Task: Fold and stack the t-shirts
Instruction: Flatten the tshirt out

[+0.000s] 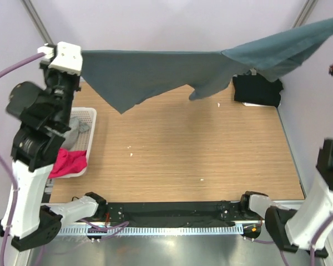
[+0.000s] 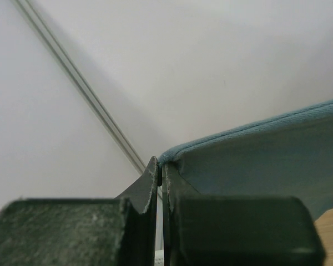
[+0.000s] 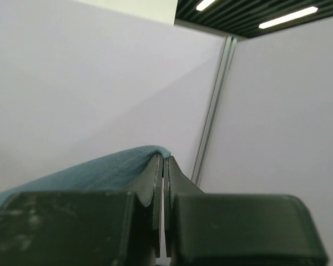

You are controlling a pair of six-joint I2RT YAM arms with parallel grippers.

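Note:
The slate blue-grey t-shirt hangs stretched in the air across the back of the table, its lower parts drooping towards the wood. My left gripper is shut on its left corner; in the left wrist view the jaws pinch the hem of the cloth. My right gripper is shut on the shirt's other edge, high at the top right. A folded black t-shirt lies at the back right. A light grey shirt and a bright pink shirt lie in the basket.
The white slatted basket stands at the table's left edge beside the left arm. The wooden table has small white specks on it. A black bar with the arm bases runs along the near edge. Walls close in behind and on the right.

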